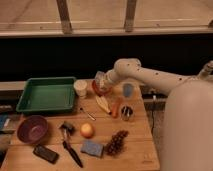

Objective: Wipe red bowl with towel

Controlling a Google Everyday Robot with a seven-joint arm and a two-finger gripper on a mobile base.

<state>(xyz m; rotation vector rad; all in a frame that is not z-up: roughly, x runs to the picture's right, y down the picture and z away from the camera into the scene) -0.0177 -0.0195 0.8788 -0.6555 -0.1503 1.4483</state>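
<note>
Here, hand (101,83) clenched on the soft, crumpled pale towel (99,76) right at the small, round, glossy red bowl (103,91) — far side of the pale wooden worktop (136,136), dark wall behind.

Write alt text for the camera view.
A white robot arm reaches across a wooden table, its shut hand over the red bowl beside a white cup. A green tray, purple bowl and apple share the table.

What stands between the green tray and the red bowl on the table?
A white cup stands between the green tray and the red bowl, in the camera view. The gripper is right above the bowl.
</note>
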